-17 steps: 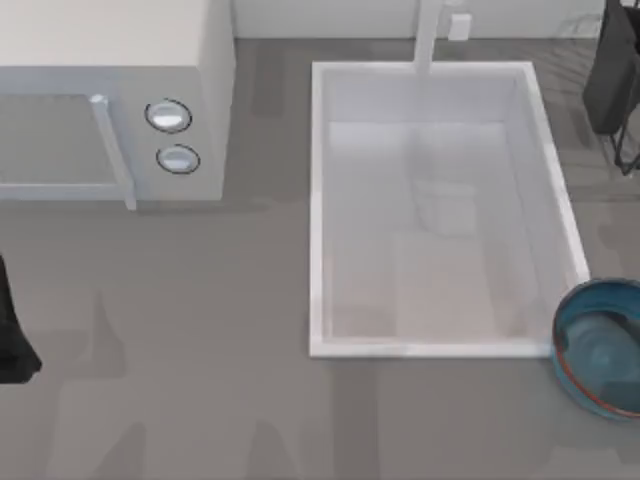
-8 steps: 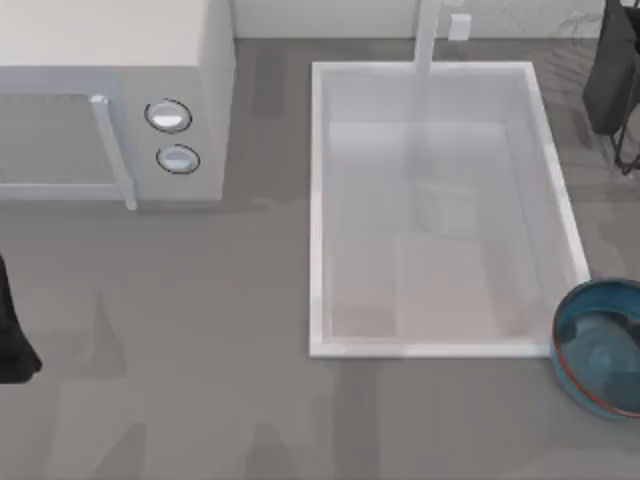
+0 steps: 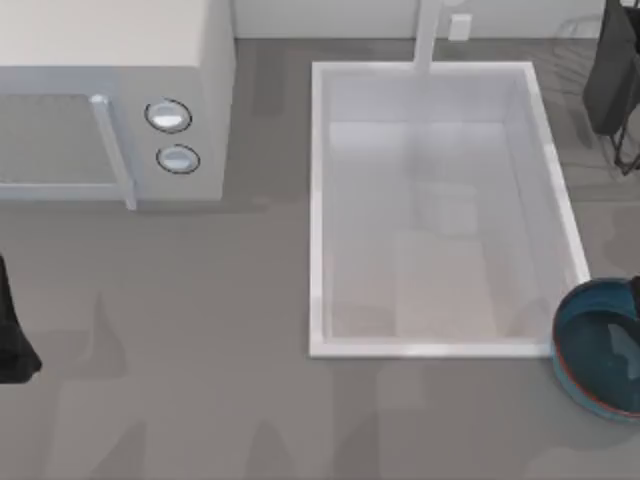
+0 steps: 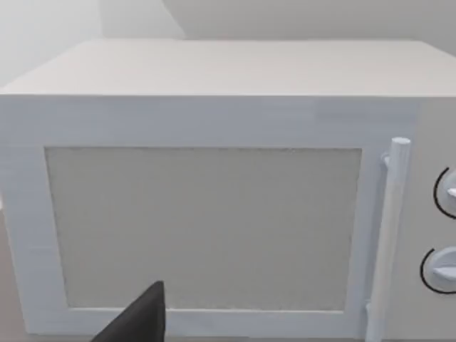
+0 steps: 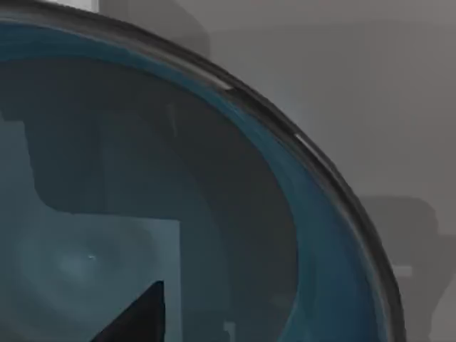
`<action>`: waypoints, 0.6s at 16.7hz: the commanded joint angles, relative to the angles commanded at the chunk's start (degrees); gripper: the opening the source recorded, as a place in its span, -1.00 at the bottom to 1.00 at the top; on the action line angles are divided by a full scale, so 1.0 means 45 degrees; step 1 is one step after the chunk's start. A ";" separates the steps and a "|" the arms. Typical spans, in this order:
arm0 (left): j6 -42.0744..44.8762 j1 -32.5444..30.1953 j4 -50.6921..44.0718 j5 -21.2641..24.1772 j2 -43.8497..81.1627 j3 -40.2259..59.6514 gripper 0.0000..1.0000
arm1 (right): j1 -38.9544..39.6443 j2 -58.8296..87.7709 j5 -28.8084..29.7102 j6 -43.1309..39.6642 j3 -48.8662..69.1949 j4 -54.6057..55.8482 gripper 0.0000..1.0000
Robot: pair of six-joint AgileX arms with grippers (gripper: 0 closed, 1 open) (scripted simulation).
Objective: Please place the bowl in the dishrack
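Note:
The bowl (image 3: 596,350), teal-blue inside with a reddish-brown rim, stands on the counter at the right edge of the top view, just off the sink's near right corner. A dark part of my right gripper (image 3: 633,297) hangs over the bowl's far right rim. In the right wrist view the bowl's blue inside (image 5: 214,214) is very close, with the dark tip of my right gripper (image 5: 137,319) down in it. The dishrack (image 3: 624,158) appears as thin dark wires at the far right. My left arm (image 3: 12,340) is parked at the left edge.
A white sink basin (image 3: 318,220) with a faucet (image 3: 430,35) fills the middle right. A white microwave (image 3: 110,100) stands at the far left; the left wrist view faces its door (image 4: 203,228) and handle (image 4: 388,235). A dark block (image 3: 608,80) stands by the rack.
The bowl's inside has darkened as my right gripper came lower over it. The bowl has stayed in place and the left arm has not moved.

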 joint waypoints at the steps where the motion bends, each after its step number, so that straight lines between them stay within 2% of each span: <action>1: 0.0000 0.0000 0.0000 0.0000 0.0000 0.0000 1.00 | 0.0020 0.0174 0.0002 0.0023 -0.0247 0.0379 1.00; 6: 0.0000 0.0000 0.0000 0.0000 0.0000 0.0000 1.00 | 0.0043 0.0338 0.0004 0.0045 -0.0502 0.0738 1.00; 10: 0.0000 0.0000 0.0000 0.0000 0.0000 0.0000 1.00 | 0.0043 0.0338 0.0004 0.0045 -0.0502 0.0738 0.40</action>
